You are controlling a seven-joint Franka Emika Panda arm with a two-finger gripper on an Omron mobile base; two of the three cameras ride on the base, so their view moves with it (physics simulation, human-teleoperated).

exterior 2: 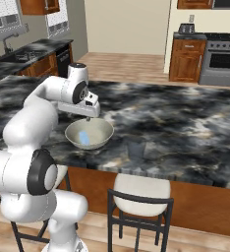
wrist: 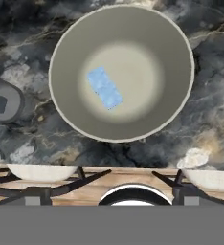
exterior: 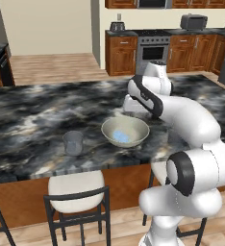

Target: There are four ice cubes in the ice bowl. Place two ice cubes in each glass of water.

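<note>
Currently over bowl: gripper [exterior 2: 87, 118] hangs above the ice bowl [wrist: 178, 43], jaws spread wide, empty.
Ice: ice cubes [wrist: 105, 87] clumped at bowl bottom.
Glass: glass of water [exterior: 73, 142] just beside bowl.
Handling: probably light, hard, slippery; pinch one cube across flat sides.

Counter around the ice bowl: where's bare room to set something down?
Bare marble lies behind the ice bowl and far left of the left glass. Tighter between bowl and glasses, including the right glass; the open gripper hangs over the bowl.
</note>
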